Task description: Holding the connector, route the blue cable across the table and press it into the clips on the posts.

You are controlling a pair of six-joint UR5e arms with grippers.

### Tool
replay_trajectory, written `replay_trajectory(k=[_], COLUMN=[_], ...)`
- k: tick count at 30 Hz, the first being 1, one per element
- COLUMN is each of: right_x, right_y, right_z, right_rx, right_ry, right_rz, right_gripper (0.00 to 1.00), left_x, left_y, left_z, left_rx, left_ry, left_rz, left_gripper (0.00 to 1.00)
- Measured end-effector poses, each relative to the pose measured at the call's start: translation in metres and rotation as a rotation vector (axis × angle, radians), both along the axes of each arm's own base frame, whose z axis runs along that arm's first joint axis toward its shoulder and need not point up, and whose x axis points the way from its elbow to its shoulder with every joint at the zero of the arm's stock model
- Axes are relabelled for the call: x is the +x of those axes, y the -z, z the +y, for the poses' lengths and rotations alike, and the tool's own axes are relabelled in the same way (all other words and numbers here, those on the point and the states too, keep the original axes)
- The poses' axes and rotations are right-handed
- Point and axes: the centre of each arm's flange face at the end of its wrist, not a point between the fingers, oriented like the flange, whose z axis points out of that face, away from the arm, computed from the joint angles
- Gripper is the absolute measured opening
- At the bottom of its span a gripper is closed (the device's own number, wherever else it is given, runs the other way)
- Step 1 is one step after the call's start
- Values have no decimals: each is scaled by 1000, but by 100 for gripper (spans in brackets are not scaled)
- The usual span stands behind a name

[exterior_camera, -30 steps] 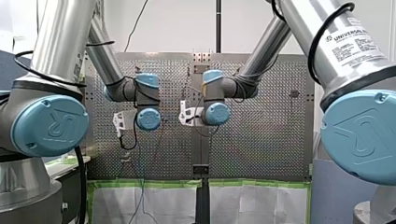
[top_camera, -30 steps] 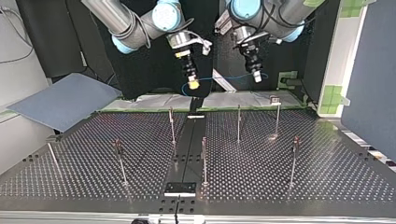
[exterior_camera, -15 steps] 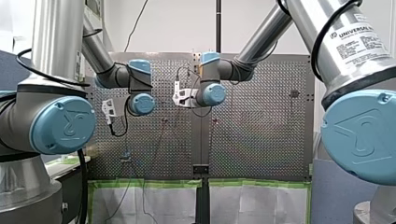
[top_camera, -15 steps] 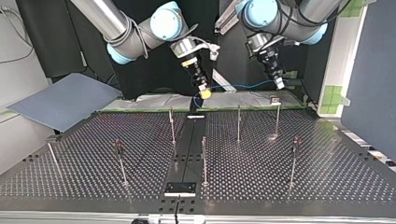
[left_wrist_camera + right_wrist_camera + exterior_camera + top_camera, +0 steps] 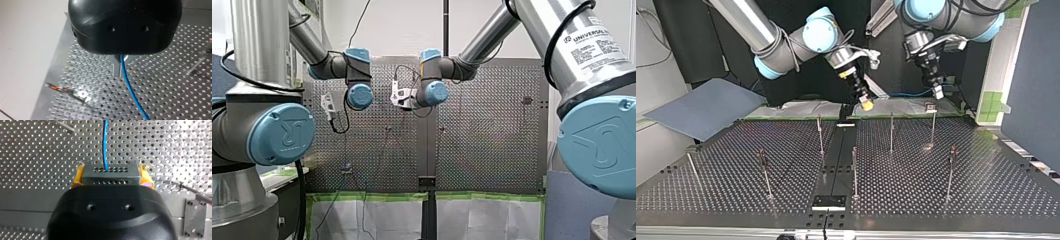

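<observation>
Reading the top view, the blue cable (image 5: 906,94) spans sideways from my right end effector (image 5: 866,104) to my left end effector (image 5: 938,92), which hangs just beside a clip post (image 5: 931,107). Left wrist view: metal fingers (image 5: 116,67) pinch the cable. Right wrist view: yellow pads (image 5: 77,176) clamp the connector (image 5: 110,171).

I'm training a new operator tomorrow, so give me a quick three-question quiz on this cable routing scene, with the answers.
1. True or false: my left gripper is empty.
2. What holds the connector? A) my left gripper B) my right gripper C) neither
3. Fill in: the pads of my right gripper's fingers are ____.

Key: 1 false, its fingers are shut on the blue cable; 2 B; 3 yellow.
</observation>
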Motion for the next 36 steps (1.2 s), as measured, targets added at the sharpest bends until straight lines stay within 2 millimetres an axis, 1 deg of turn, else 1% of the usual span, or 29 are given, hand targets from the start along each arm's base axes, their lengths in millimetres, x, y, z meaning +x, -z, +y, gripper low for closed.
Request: replay_trajectory(k=[5,9,13,21,25,31,36], right_x=[9,13,16,24,30,42,50], right_y=[-18,-31,-45,-70,-70,-62,-66], right_z=[2,0,-5,-17,-22,-28,-34], right_rx=[1,1,3,-5,2,17,12], right_ry=[-10,-11,-9,-10,-20,-27,-31], right_rz=[-1,-1,-11,-48,-42,-24,-31], right_gripper=[0,0,0,0,0,0,0], left_x=[-7,-7,0,24,36,51,59], left_y=[-18,-34,-45,-57,-72,-96,-104], left_z=[3,7,9,10,12,16,21], left_rx=[-4,-4,-4,-8,-20,-27,-25], left_ry=[-1,-7,-14,2,11,20,23], left_rz=[-10,-22,-19,-9,-42,-90,-107], left_gripper=[0,0,0,0,0,0,0])
